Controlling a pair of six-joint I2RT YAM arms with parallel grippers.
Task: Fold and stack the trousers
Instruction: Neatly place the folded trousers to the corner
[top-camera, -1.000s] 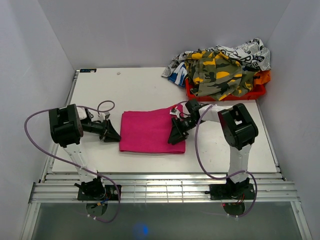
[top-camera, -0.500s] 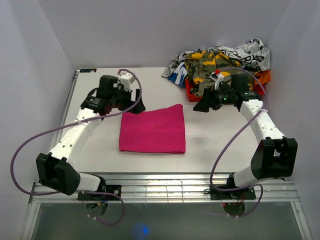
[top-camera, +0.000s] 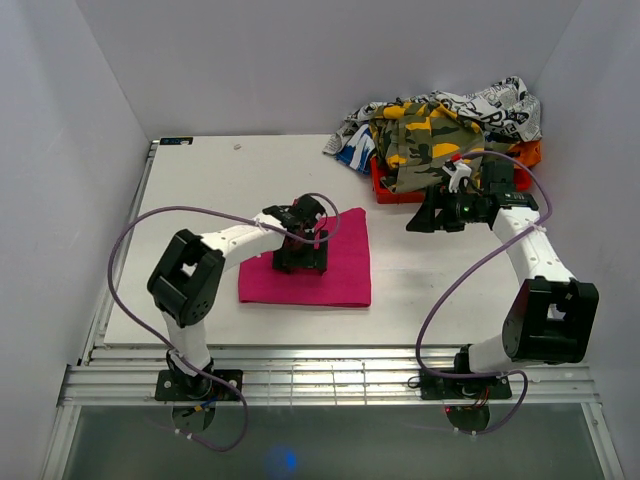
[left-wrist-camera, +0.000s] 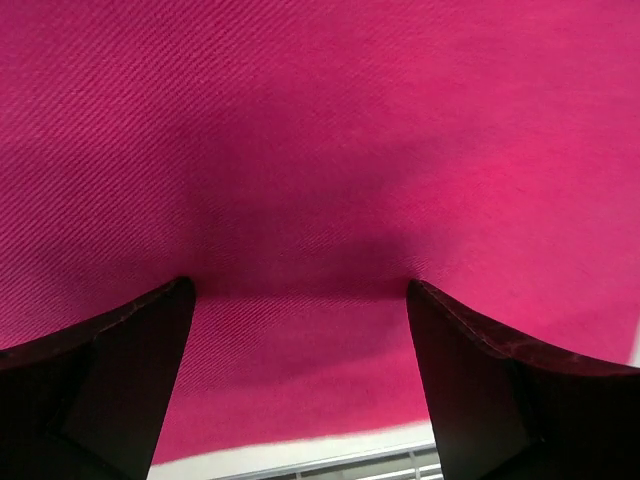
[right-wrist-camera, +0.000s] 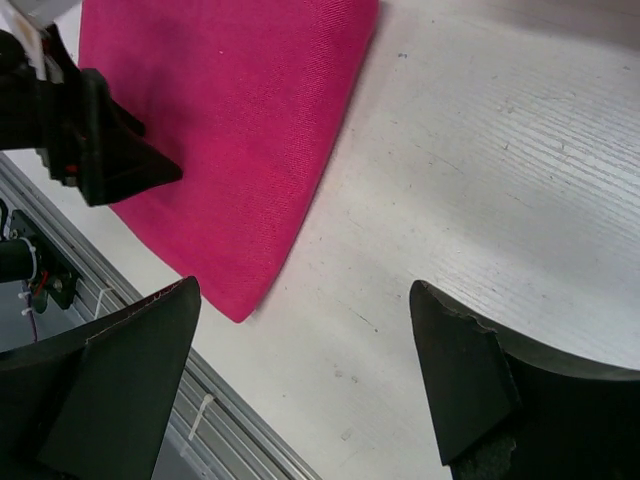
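Note:
The trousers (top-camera: 345, 272) lie folded into a flat hot-pink rectangle in the middle of the white table (top-camera: 200, 190). My left gripper (top-camera: 300, 264) is down over the middle of the folded cloth, jaws open. In the left wrist view the pink fabric (left-wrist-camera: 320, 150) fills the frame between the two dark fingers (left-wrist-camera: 110, 370), and nothing is pinched. My right gripper (top-camera: 420, 220) hangs open above bare table to the right of the trousers, near the red bin. The right wrist view shows the trousers (right-wrist-camera: 220, 110) and the left gripper (right-wrist-camera: 95, 150) resting on them.
A red bin (top-camera: 508, 186) at the back right holds a heap of camouflage and printed clothes (top-camera: 440, 135). Metal rails (top-camera: 320, 375) run along the table's near edge. White walls close in the left, back and right sides.
The left arm has swung from the table's back left down onto the folded trousers. The right gripper has shifted slightly right, still near the bin. Both jaws have opened wider.

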